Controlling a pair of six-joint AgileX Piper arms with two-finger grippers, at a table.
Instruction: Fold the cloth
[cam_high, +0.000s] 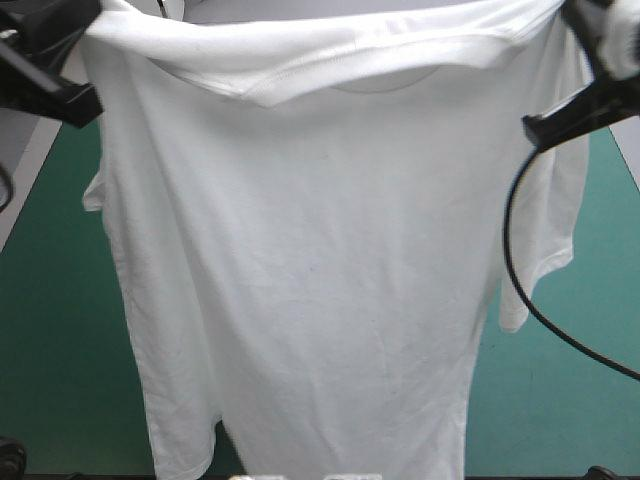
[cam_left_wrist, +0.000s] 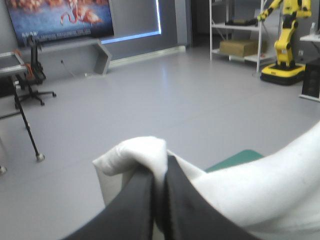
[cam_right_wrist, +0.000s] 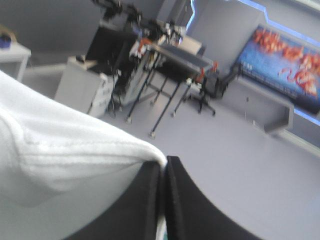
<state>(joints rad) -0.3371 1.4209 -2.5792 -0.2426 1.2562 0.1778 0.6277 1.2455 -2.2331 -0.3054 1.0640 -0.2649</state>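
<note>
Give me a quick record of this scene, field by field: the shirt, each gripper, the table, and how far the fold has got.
T-shirt: white, lifted, hanging spread open, collar edge uppermost
Left gripper: shut on the T-shirt at one shoulder
Right gripper: shut on the T-shirt at the other shoulder
Table: teal-green cover showing either side of the T-shirt
Fold: not yet begun

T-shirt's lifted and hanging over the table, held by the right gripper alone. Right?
Not alone: the left wrist view shows the left gripper shut on the T-shirt too, like the right gripper. It is lifted, hanging over the table.
</note>
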